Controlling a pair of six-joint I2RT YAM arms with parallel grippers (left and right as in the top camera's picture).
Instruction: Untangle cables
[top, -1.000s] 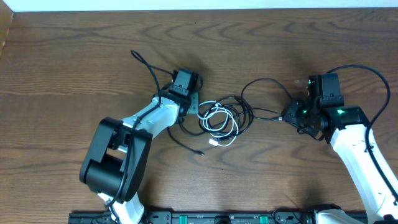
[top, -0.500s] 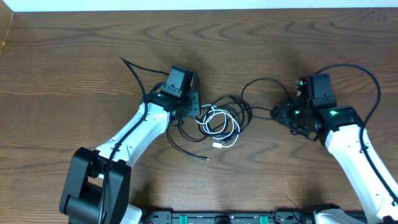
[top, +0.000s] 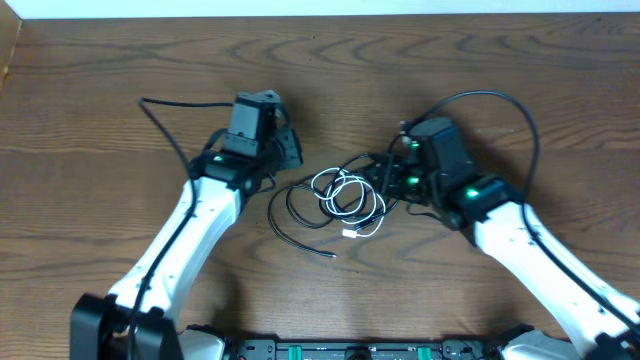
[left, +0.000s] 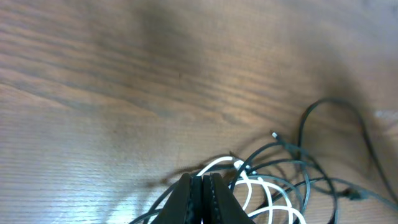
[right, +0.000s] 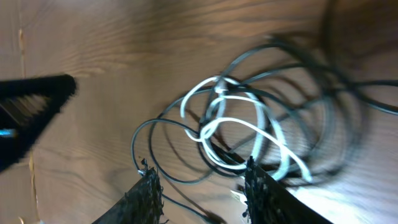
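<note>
Tangling loosely, thin black cords (top: 392, 190) and white cord (top: 350, 186) lay on brown wooden bench (top: 100, 100).
Left pincer (left: 202, 186) was pressed together; right pincer (right: 199, 174) stood apart.

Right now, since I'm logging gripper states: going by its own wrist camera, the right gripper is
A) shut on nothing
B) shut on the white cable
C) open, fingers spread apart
C: in the right wrist view the right gripper shows its two fingers standing well apart, and the white cable lies loose beyond them, ungripped.

The cables (top: 345, 198) lie heaped on the table (top: 90, 90), between the left arm (top: 200, 215) and the right arm (top: 520, 235).
</note>
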